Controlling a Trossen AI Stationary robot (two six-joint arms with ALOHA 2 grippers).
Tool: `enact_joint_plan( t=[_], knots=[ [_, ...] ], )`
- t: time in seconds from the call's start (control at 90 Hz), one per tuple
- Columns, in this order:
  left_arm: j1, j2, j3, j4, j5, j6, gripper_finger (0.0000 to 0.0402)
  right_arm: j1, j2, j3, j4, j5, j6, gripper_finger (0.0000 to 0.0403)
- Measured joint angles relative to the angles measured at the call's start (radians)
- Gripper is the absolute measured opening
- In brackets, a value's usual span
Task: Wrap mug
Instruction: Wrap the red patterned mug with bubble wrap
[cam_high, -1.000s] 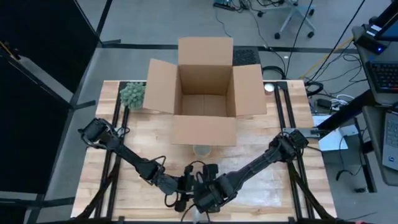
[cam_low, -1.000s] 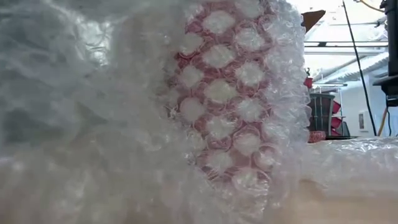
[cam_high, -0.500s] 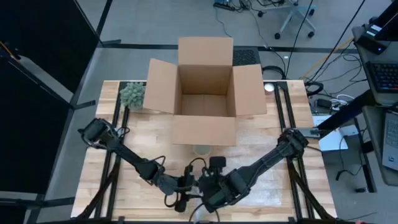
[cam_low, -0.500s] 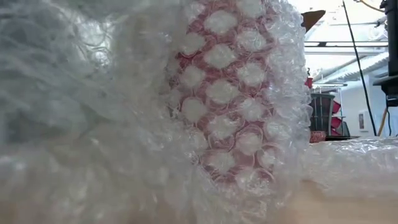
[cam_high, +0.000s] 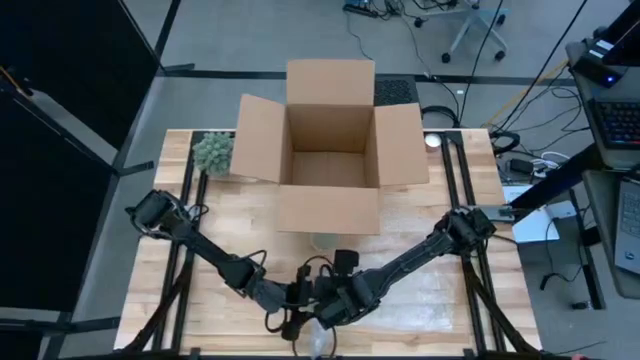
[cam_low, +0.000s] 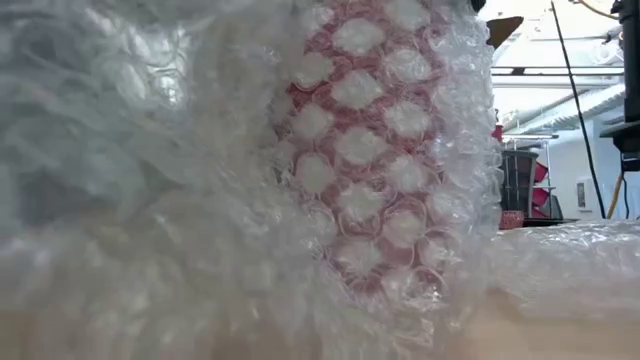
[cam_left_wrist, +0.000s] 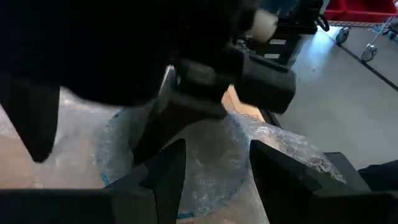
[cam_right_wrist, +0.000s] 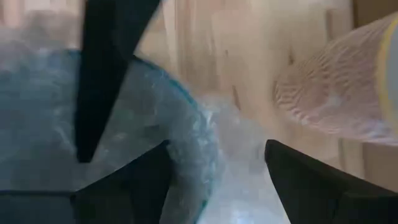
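From above, the left gripper (cam_high: 297, 318) and right gripper (cam_high: 330, 312) are meeting at the table's (cam_high: 450, 300) near edge, beside the open cardboard box (cam_high: 328, 150). Low down, bubble wrap (cam_low: 150, 200) is covering the red mug (cam_low: 370, 150). At both wrists, fingers (cam_left_wrist: 168, 174) are standing apart over wrap.

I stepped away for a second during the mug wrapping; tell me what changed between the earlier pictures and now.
The right gripper stayed beside the left gripper at the table's near edge. In the low view the bubble wrap shifted slightly around the red mug. The left arm, the cardboard box and the small plant stayed put.
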Motion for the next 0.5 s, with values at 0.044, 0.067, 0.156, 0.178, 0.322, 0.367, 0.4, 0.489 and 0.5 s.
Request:
enact_joint_plan(
  t=[0.044, 0.067, 0.156, 0.178, 0.322, 0.367, 0.4, 0.489, 0.5],
  knots=[
    [0.000, 0.000, 0.000, 0.000, 0.000, 0.000, 0.0167, -0.001, 0.000, -0.020, 0.029, -0.004, 0.002, 0.0242],
    [0.000, 0.000, 0.000, 0.001, 0.000, 0.000, 0.0167, -0.002, 0.000, -0.030, 0.046, -0.004, 0.001, 0.0242],
    [0.000, 0.000, 0.000, 0.001, 0.000, 0.000, 0.0167, -0.007, 0.000, -0.041, 0.075, -0.011, -0.015, 0.0242],
    [0.000, 0.000, 0.000, 0.001, 0.000, 0.000, 0.0167, -0.007, 0.001, -0.036, 0.069, -0.014, -0.019, 0.0242],
    [0.000, 0.000, -0.001, 0.000, 0.000, 0.000, 0.0167, -0.008, 0.014, 0.063, -0.032, -0.041, -0.057, 0.0242],
    [0.000, 0.000, -0.001, 0.000, 0.000, 0.000, 0.0167, -0.005, 0.018, 0.106, -0.080, -0.046, -0.071, 0.0242],
    [0.000, 0.000, -0.001, 0.000, 0.001, 0.001, 0.0167, -0.001, 0.018, 0.142, -0.117, -0.051, -0.078, 0.0242],
    [0.000, 0.000, -0.001, -0.001, 0.001, 0.003, 0.0167, 0.015, 0.015, 0.244, -0.211, -0.050, -0.081, 0.0242],
    [0.000, 0.000, -0.001, -0.002, 0.001, 0.003, 0.0167, 0.018, 0.014, 0.255, -0.224, -0.049, -0.081, 0.0242]
  ],
)
